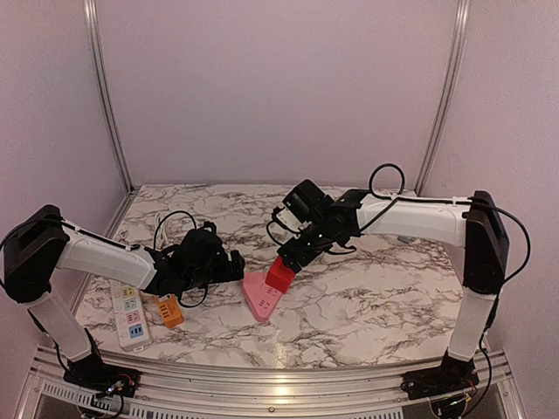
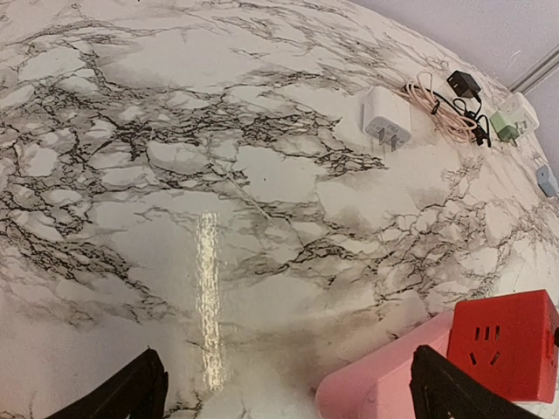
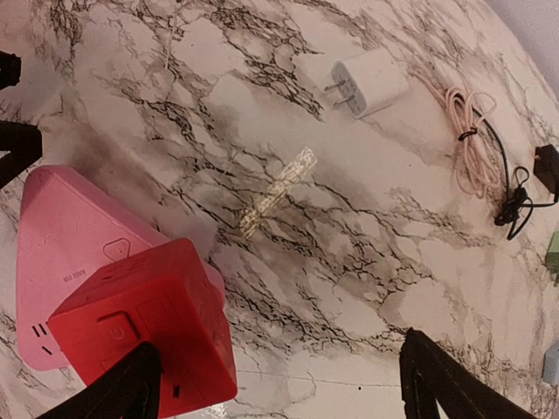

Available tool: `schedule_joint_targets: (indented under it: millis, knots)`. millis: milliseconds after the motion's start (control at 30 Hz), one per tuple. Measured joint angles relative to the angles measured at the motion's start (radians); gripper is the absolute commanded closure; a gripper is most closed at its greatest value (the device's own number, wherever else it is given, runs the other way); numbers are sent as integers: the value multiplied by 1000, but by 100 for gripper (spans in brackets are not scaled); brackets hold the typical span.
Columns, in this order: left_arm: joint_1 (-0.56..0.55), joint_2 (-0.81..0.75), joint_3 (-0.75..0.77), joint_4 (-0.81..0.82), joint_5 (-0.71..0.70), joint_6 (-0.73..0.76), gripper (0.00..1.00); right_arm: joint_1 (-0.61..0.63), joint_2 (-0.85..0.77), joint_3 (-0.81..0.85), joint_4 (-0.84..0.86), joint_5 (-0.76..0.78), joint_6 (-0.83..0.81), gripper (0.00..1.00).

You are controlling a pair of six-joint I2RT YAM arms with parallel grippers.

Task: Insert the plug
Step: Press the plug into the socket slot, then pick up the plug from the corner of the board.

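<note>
From above, the red cube (image 1: 279, 275) sits on the far corner of the pink socket (image 1: 260, 298). The socket is a flat wedge on the counter (image 1: 376, 297), its narrow tip pointing toward the arm bases. The right pincer (image 1: 293, 256) hangs just over the cube, at its far upper edge. The left pincer (image 1: 236, 264) is low beside the socket's other side, close but apart from it. The right arm is clearly the nearer to the cube. Whether either pincer is gaping cannot be read from this view.

The left wrist view shows both left fingers (image 2: 122, 397) spread wide with bare counter between them. This pincer holds nothing. Socket and cube lie ahead and off beyond one finger, outside the gap, with the cube's slotted face turned this way. A charger (image 2: 387, 118) and a cable (image 2: 437, 109) lie far ahead, close together.

The right wrist view shows the right fingers (image 3: 454, 384) spread wide too, gripping nothing. The cube is tilted here and crowds against one finger, overlapping its tip, while the other finger stands over bare counter well clear of it. The socket runs out ahead from under the cube on that same side.

I judge the cube rests on the socket, but whether its pins are fully home is hidden. The move turns on that offset: the right pincer would need to slide sideways toward the cube to centre it before closing and pressing down.
</note>
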Motion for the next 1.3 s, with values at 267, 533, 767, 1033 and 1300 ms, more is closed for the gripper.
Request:
schedule_joint_targets:
  millis: [267, 533, 767, 1033, 1300]
  knots:
    - [0, 0, -4, 0, -1, -2, 1, -11, -9, 0, -15, 20, 11, 10]
    - [0, 0, -4, 0, -1, -2, 1, -161, -145, -10, -9, 43, 70, 5]
    - [0, 0, -4, 0, 0, -2, 1, -359, -204, -55, 58, 36, 150, 2]
    - [0, -2, -4, 0, 0, 0, 1, -565, -198, -88, 132, 47, 262, 1]
    - [0, -27, -13, 1, 0, 3, 1, -701, -62, -45, 183, 75, 346, 1]
